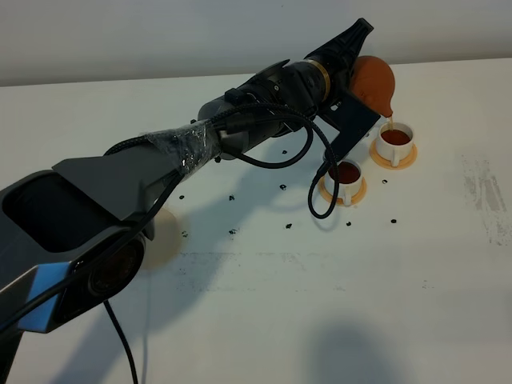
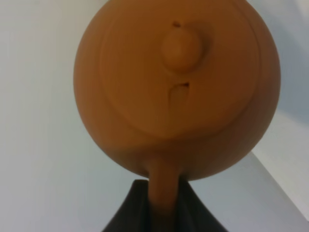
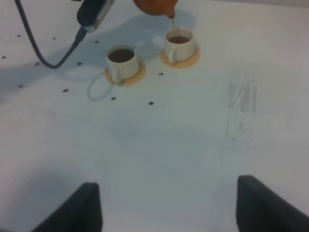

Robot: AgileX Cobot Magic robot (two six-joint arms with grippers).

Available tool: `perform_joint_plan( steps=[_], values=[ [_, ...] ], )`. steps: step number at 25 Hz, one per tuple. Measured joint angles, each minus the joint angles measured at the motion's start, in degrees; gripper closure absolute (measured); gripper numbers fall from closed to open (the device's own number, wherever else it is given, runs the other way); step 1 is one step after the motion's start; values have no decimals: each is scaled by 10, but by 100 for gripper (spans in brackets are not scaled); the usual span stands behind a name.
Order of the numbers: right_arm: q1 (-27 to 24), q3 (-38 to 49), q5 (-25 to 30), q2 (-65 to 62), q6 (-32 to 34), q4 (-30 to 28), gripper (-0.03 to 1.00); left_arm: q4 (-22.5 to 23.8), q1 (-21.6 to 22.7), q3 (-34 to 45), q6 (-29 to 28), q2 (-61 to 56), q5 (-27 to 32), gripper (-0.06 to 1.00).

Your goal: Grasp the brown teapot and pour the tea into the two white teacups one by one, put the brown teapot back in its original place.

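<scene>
- Left pincer (image 2: 163, 207): closed on the loop handle (image 2: 163, 181) of the teapot (image 1: 374, 82). The dark fingers (image 2: 128, 212) sit on either side of the handle. In the left wrist view the round lid with its knob (image 2: 181, 46) faces the camera.
- Teapot: held above the surface (image 1: 320, 304) at about 1 o'clock in the high view and tipped spout-down over the far cup (image 1: 396, 142).
- Tea (image 1: 390, 122): a thin stream falls from the spout into the far cup, which holds dark reddish liquid.
- Near cup (image 1: 346, 178): stands at about 8 o'clock from the far cup, close beside it, and also holds dark tea.
- Saucers: one orange saucer (image 1: 410, 160) lies under the far cup and another (image 1: 358, 194) under the near cup.
- Coaster (image 1: 166, 240): pale and round, at about 9 o'clock in the high view, well apart from the cups, bare and partly hidden by the arm.
- Right pincer (image 3: 169, 208): fingers spread wide with nothing between them, over bare surface on the near side of the cups.
- Cable (image 1: 320, 188): a black loop hangs from the left arm just beside the near cup.
- Specks (image 1: 232, 232): small black marks are scattered on the surface.
</scene>
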Motion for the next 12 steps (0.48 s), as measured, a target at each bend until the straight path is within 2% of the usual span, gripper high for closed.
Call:
perform_joint_plan(
  steps=[12],
  values=[
    [0,0,0,0,0,0,38,15,0,0,1,0,-14,84]
  ],
)
